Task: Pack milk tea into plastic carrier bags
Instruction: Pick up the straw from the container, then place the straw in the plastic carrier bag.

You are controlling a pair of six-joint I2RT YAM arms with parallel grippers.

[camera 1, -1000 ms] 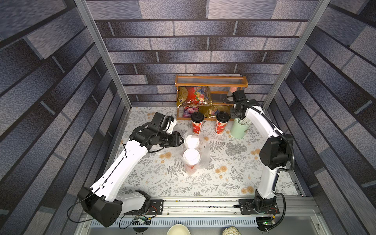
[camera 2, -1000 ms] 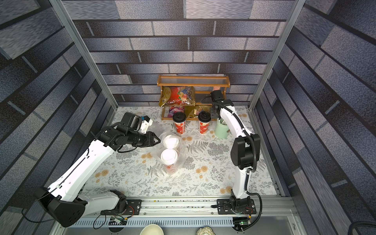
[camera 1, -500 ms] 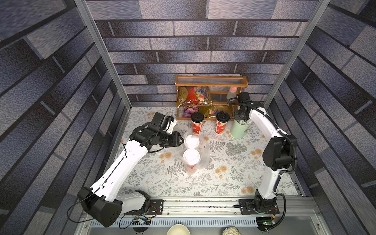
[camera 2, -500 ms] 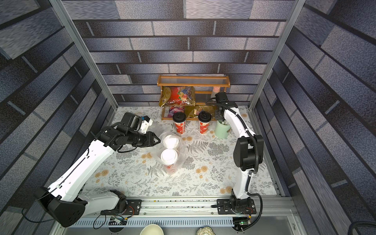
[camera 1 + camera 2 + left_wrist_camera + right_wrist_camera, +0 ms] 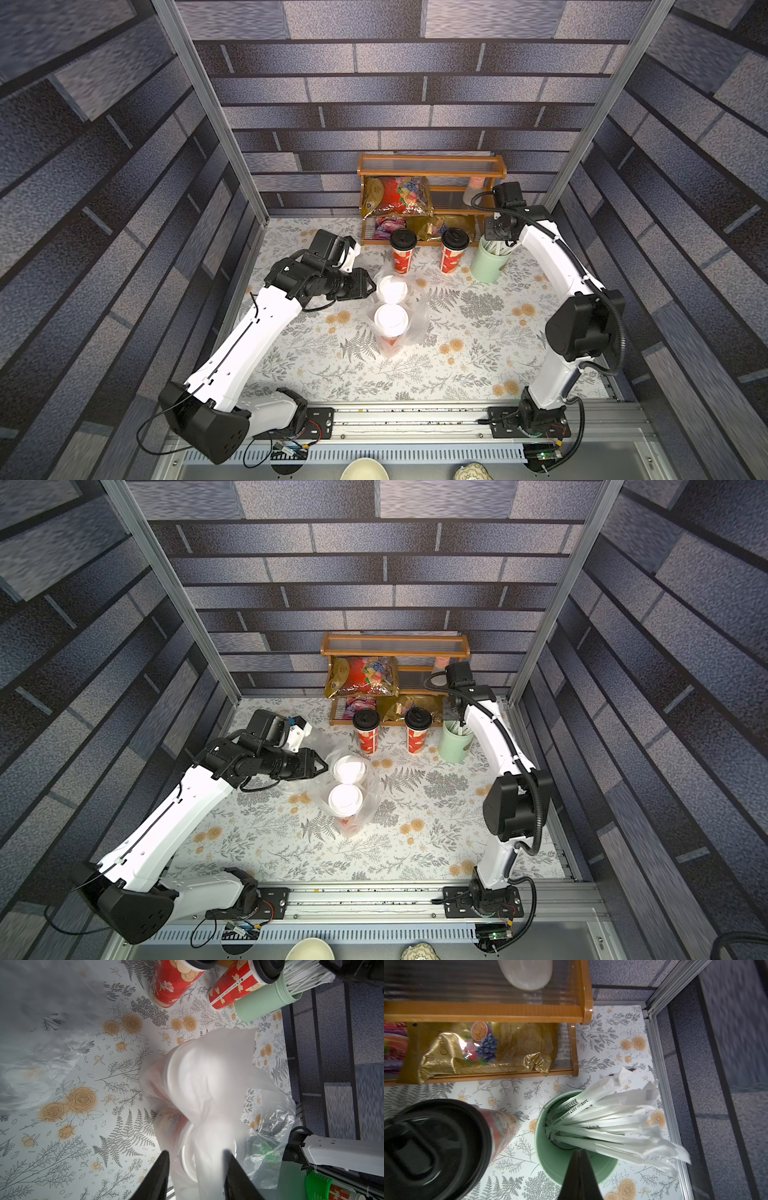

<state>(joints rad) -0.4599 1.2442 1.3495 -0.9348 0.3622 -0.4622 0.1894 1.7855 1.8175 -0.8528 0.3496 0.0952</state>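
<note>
Two white-lidded cups [image 5: 390, 320] upright inside the clear carrier bag [image 5: 417, 328], middle of the worktop [image 5: 457, 365]. Left fingers [image 5: 164, 1167] parted, bag plastic between them. Two black-lidded cups [image 5: 402, 257] standing unbagged by the far shelf [image 5: 432, 171]. Right fingers [image 5: 579, 1174] clenched tight above the green straw cup [image 5: 550, 1163]; on a straw or not, cannot tell.
</note>
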